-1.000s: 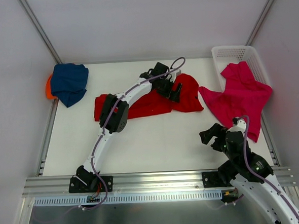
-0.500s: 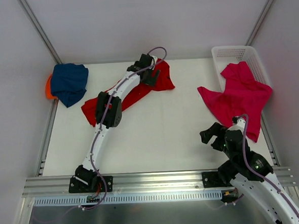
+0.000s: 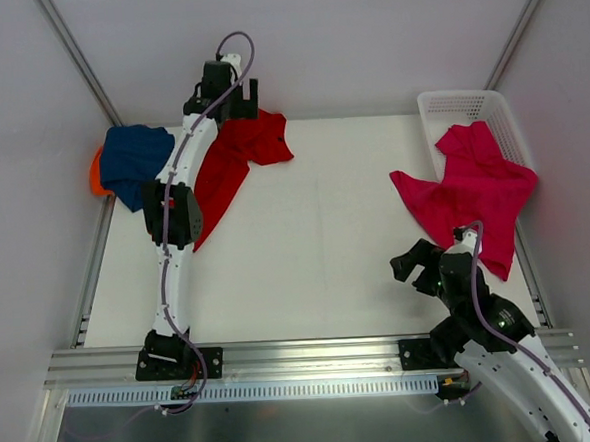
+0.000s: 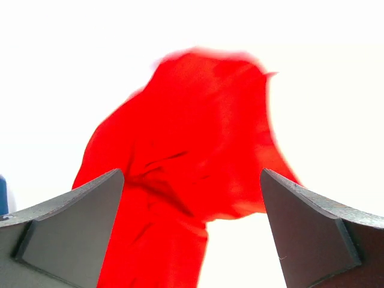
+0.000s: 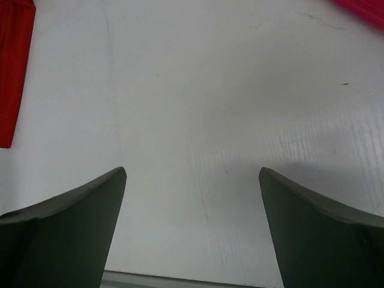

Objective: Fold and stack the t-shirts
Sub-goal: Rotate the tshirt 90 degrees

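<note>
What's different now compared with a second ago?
The left end effector, jaws open, swung from mid-table to the far left, and the red t-shirt went with it, now beside the navy t-shirt. The right end effector, pink t-shirt and basket stayed put.

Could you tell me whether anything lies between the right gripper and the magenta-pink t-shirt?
Nothing visible does. Only bare table lies between the open right gripper and the magenta-pink t-shirt, which drapes from the white basket onto the table.
</note>
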Controlling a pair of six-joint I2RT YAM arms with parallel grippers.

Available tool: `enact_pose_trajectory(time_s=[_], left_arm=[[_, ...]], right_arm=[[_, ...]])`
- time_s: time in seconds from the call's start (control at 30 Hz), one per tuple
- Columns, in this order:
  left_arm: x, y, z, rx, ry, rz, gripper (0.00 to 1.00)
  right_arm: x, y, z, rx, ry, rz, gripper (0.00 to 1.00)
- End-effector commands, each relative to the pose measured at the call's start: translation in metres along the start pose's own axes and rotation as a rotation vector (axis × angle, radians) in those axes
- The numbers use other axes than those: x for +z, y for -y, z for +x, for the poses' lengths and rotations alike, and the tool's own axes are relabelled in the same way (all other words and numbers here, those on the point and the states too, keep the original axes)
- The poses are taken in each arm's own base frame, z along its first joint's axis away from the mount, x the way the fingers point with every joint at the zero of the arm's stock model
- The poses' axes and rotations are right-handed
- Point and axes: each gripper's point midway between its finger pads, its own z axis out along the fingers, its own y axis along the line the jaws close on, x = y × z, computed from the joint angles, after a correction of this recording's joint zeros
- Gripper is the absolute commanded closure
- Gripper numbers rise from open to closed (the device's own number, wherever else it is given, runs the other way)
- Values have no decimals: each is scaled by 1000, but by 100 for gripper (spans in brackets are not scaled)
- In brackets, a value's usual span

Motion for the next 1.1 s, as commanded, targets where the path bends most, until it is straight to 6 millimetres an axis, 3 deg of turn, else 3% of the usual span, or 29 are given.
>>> enact_pose_trajectory(time_s=[0.0,0.07,0.1,0.13,0.17,0.2,0.23,0.27,0.3,0.33,0.37,0.4,0.43,0.47,0.5,0.53,0.57,0.6,0.63,0.67,0.7,0.83,0.9,0.93,0.97,1.0,1.03,1.07], left_arm=[[-157,58,-156,-46,402,264,1],[-183,63,-163,-39,425,303,1],[-215,64,-176,-29,471,321,1],[-217,64,-170,-4,463,326,1],[-242,64,-177,7,495,336,1],[-238,63,-162,14,457,334,1],[-242,61,-157,44,452,330,1],[-252,56,-141,44,424,318,1],[-258,46,-135,33,419,268,1],[-263,43,-126,30,406,250,1],[-290,35,-126,24,437,229,1],[-279,25,-98,16,377,178,1],[-283,21,-86,13,361,161,1],[-306,16,-83,20,390,149,1],[-296,8,-54,33,331,111,1],[-298,3,-42,47,316,93,1],[-317,-1,-38,50,342,83,1],[-308,-5,-10,52,288,65,1],[-310,-9,-1,57,285,52,1],[-316,-17,14,45,288,16,1],[-320,-21,18,23,296,-2,1],[-326,-28,43,9,288,-29,1],[-325,-32,57,12,270,-48,1],[-325,-34,62,15,266,-59,1],[-325,-37,68,14,260,-75,1],[-326,-43,70,15,266,-106,1],[-326,-46,71,15,272,-118,1],[-326,-47,77,17,272,-125,1]], right_arm=[[2,-23,-4,29,-6,-84,3],[5,-48,-8,45,-18,-171,3],[6,-60,-9,49,-29,-205,4],[10,-82,-11,44,-56,-252,6],[14,-94,-11,31,-73,-268,9],[17,-108,-11,8,-89,-283,17],[22,-142,-10,-74,-125,-308,30],[26,-161,-8,-126,-146,-312,33],[44,-178,24,-240,-248,-275,45],[38,-222,4,-286,-223,-335,51],[44,-238,10,-313,-252,-336,59],[51,-253,19,-331,-284,-344,91],[71,-267,43,-342,-354,-356,100],[75,-290,42,-310,-357,-399,100],[81,-301,50,-303,-372,-418,100],[85,-316,60,-302,-392,-454,100],[104,-314,85,-328,-442,-418,100],[102,-340,85,-337,-437,-459,100],[106,-345,97,-358,-474,-457,100],[128,-340,126,-389,-527,-409,100],[119,-371,130,-381,-568,-490,100],[136,-410,167,-383,-646,-562,100],[149,-418,184,-376,-672,-567,100],[140,-446,177,-333,-676,-648,100],[142,-456,176,-317,-681,-680,100],[153,-457,189,-312,-699,-678,100],[149,-479,176,-292,-670,-729,100],[152,-486,176,-286,-660,-747,100]])
